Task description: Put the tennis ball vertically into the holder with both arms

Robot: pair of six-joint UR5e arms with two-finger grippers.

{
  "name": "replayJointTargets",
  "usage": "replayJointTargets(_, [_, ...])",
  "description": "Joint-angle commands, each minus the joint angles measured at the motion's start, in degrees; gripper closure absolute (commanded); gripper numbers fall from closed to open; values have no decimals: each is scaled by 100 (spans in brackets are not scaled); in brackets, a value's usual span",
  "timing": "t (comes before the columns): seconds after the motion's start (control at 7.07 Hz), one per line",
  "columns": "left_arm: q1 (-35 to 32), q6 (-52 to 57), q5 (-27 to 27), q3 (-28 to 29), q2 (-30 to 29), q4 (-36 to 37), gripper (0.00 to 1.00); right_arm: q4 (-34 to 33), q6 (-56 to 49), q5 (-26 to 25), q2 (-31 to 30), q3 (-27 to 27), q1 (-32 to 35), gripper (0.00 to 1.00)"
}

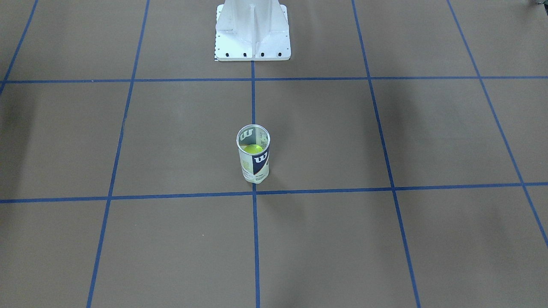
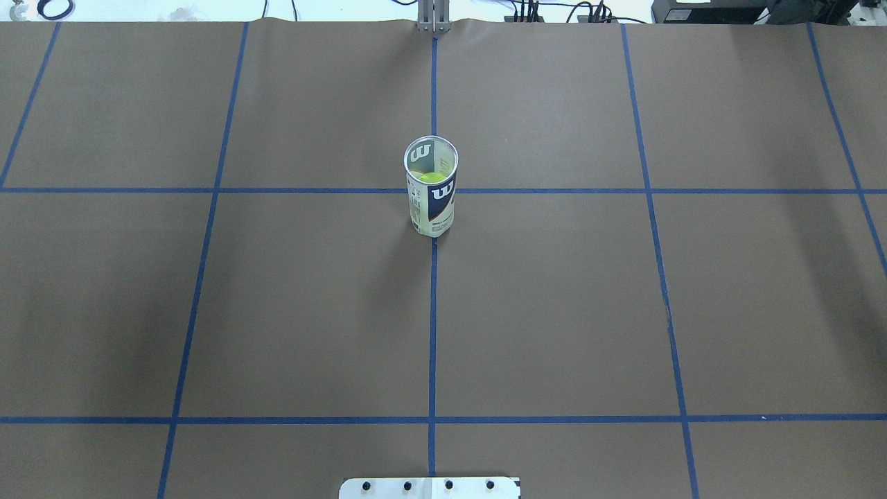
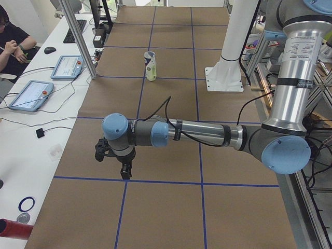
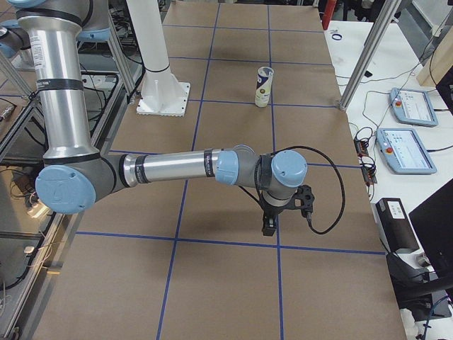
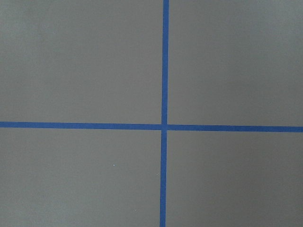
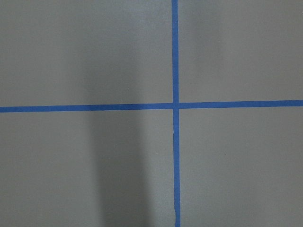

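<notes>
Can't tell gaping or clamped for either of two: left gripper (image 3: pixel 123 171) and right gripper (image 4: pixel 269 225), seen side-on only, low over the table (image 2: pixel 554 312). Well apart from both, one holder (image 1: pixel 253 166) upright on the centre tape line (image 2: pixel 432 312), one tennis ball (image 1: pixel 252 149) inside.

One holder (image 1: pixel 253 160), one ball (image 1: pixel 251 149), two arms (image 3: pixel 197 134) (image 4: pixel 170 168)

Upright holder (image 3: pixel 150 66) well beyond L arm (image 3: pixel 202 134)

Brown paper (image 2: pixel 554 312) crossed by blue tape lines (image 2: pixel 432 333) lies spread before me. On the white bench (image 3: pixel 15 155) at my left lie two tablets (image 3: pixel 66 67) and a mouse (image 3: pixel 50 50), and a person (image 3: pixel 13 36) sits beside them.
</notes>
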Motion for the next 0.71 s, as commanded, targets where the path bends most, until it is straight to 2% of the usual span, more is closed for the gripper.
replayJointTargets(0.0, [2, -9, 10, 1, 26, 1, 0, 0, -2, -16, -27, -5, 0, 0])
replayJointTargets(0.28, [-7, 0, 10, -7, 26, -7, 0, 131, -81, -34, -159, -5, 0, 0])
replayJointTargets(0.57, [-7, 0, 221, -25, 17, -8, 0, 699, -81, -42, -474, -14, 0, 0])
